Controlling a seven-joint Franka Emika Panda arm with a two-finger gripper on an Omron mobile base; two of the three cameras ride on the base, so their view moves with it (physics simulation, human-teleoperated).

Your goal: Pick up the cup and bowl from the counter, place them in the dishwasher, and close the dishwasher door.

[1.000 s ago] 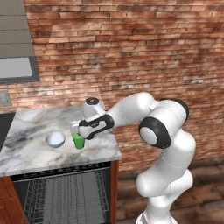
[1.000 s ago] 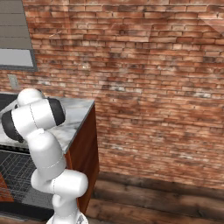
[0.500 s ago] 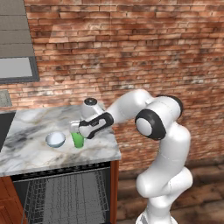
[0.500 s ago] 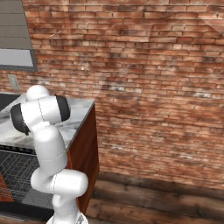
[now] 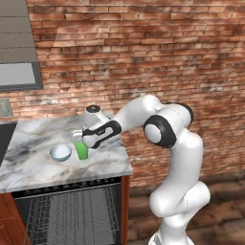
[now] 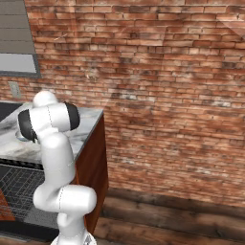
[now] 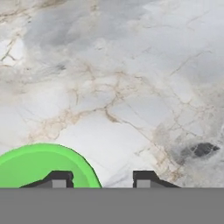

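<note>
While the arm reached out over the counter, the gripper sat low at the cup, pointing down at the marble. In the hand view one fingertip overlapped the cup's green rim; the other stood clear over bare counter with a gap between them. That put the rim between the fingers, one inside the cup and one outside. Jaws partly apart. Couldn't tell whether they actually pinched the rim or just straddled it.

The cup stood upright on the counter, directly under the gripper. The bowl sat on the marble just beside the cup, on the side away from the arm, apart from the fingers, untouched.

The dishwasher was below the gripper, under the counter edge, open, with grey wire racks showing. From the right base view, the arm's shoulder stood in front of the counter, and the rack showed low down behind the arm's base. A brown cabinet side closed off the counter end, with the brick wall behind it all.
</note>
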